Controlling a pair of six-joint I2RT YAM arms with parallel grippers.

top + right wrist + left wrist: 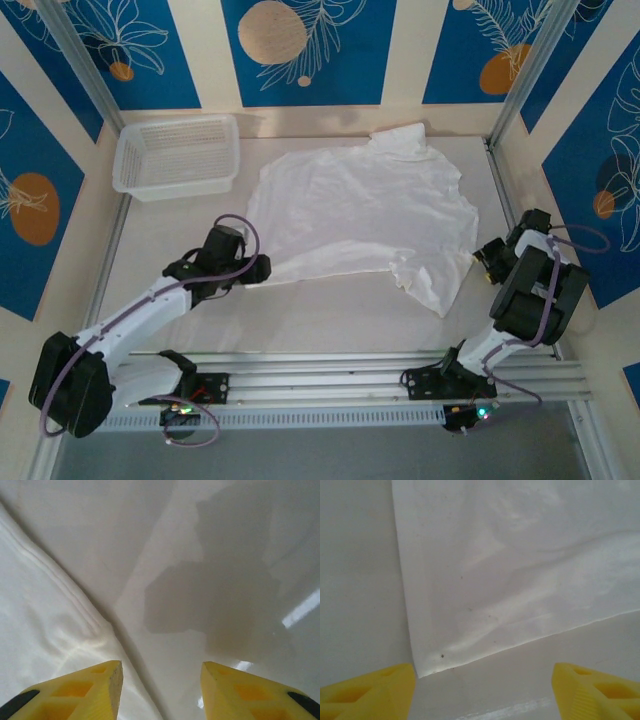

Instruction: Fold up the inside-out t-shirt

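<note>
We note left arm (130, 320) stretched forward, angled inward, wrist low. Left gripper (485, 672) at arm's far end, jaws spread wide. Right arm (535, 290) folded back on itself, elbow raised. Right gripper (161, 672) tucked ahead of elbow, pointing down, jaws parted.

On left arm (130, 320) and right arm (535, 290), white link shells are alternating with black joint housings. A purple-grey cable (245, 228) is looping along each. Green lights (182, 408) are glowing at the black bases. Both left gripper (484, 672) and right gripper (162, 665) are wearing yellow wedge fingers (370, 692) with hollow triangular cells; black strips (15, 702) are edging the right pair.
</note>
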